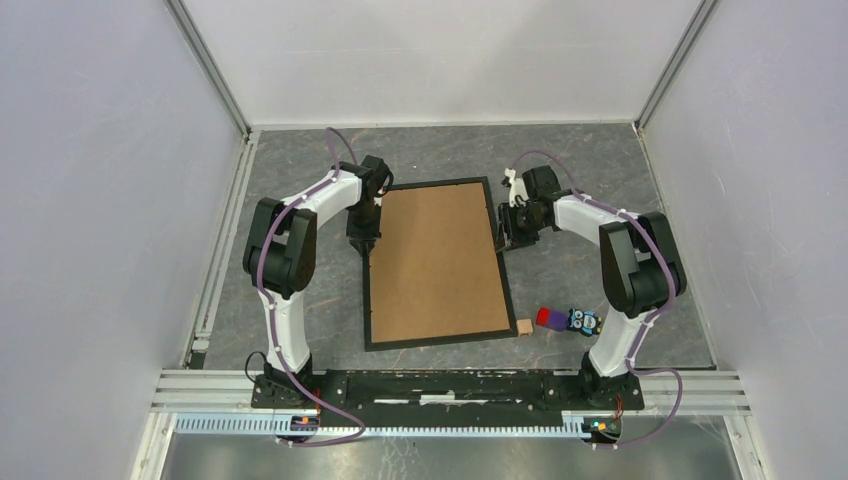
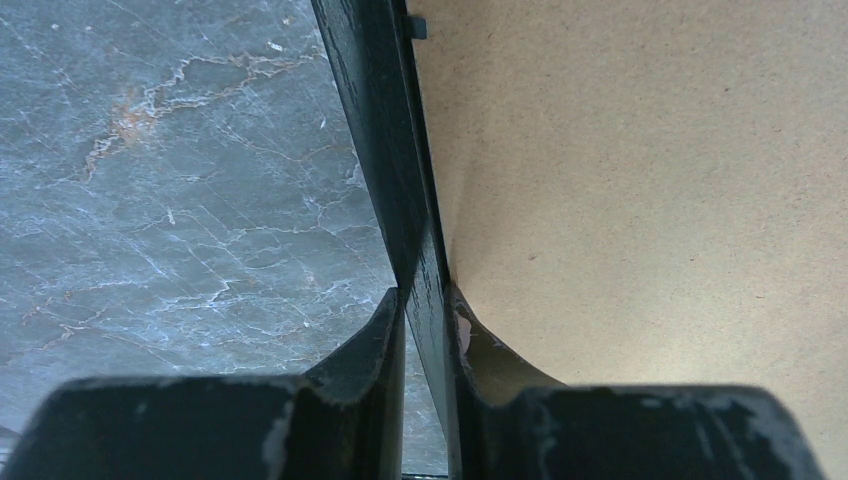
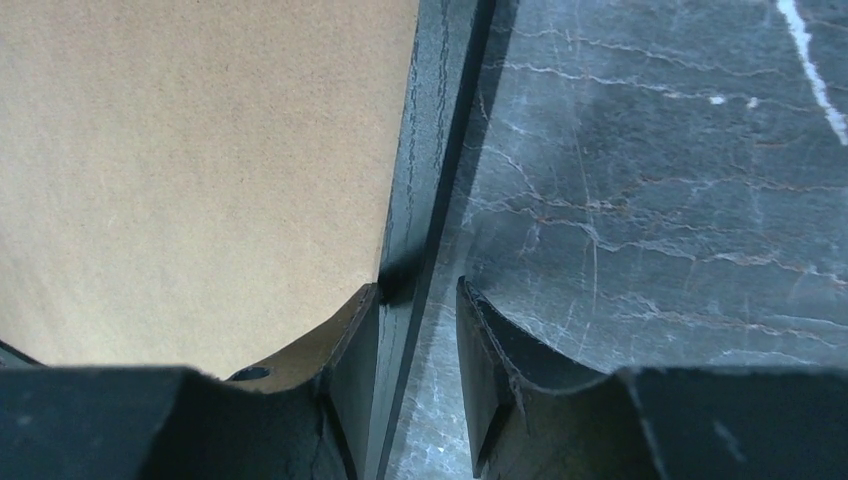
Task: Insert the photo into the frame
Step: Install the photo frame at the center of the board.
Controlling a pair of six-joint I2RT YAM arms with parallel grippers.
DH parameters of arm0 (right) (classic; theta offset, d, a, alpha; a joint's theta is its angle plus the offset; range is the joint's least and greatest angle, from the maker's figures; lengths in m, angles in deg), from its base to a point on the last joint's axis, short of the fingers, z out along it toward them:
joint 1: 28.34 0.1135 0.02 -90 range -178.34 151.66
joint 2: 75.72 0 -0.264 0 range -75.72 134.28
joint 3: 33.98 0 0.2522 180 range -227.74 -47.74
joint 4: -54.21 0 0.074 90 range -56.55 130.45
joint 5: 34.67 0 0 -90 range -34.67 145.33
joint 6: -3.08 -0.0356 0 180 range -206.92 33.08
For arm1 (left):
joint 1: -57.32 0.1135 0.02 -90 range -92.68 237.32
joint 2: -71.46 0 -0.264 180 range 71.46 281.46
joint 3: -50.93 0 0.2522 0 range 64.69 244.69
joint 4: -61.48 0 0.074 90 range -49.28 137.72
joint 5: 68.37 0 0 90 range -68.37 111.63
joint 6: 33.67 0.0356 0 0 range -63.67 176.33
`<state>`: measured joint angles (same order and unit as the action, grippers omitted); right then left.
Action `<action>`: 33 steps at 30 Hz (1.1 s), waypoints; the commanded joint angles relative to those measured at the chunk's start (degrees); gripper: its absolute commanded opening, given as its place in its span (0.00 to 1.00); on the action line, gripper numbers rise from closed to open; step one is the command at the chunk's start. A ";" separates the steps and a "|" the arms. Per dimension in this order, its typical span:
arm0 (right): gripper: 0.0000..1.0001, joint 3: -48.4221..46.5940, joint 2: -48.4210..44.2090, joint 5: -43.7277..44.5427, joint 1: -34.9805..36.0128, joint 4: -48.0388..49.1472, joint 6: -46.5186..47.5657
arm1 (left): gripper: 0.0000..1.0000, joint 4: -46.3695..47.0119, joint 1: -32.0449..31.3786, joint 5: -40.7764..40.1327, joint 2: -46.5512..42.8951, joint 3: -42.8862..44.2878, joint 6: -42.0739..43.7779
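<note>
Your left gripper clamps the frame on its 9 o'clock rail. The right gripper straddles the 3 o'clock rail, jaws apart. The frame lies centred on the table. Lift one-sided and it may twist loose.

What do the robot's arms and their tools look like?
Both the left arm and right arm have white links with bulky black joints, and a lilac cable runs along each. The left tool and right tool have two black fingers, scuffed pale along the edges.
</note>
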<state>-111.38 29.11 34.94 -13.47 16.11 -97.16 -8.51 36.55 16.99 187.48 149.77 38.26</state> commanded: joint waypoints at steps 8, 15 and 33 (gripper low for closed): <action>0.39 0.67 7.34 15.75 7.85 -0.99 -2.66 | 0.22 1.25 -1.79 2.44 0.08 -1.26 1.82; 0.42 -1.73 7.42 17.79 11.16 -3.08 -1.62 | 0.22 1.22 -1.84 2.36 -0.17 -1.32 1.80; 0.50 0.84 0.26 -5.62 3.30 8.75 -7.21 | 0.31 2.05 -1.50 3.06 -1.05 -2.10 0.93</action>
<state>-111.60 29.53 35.12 -10.72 19.41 -101.62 -8.75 36.13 15.92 187.24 149.49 38.29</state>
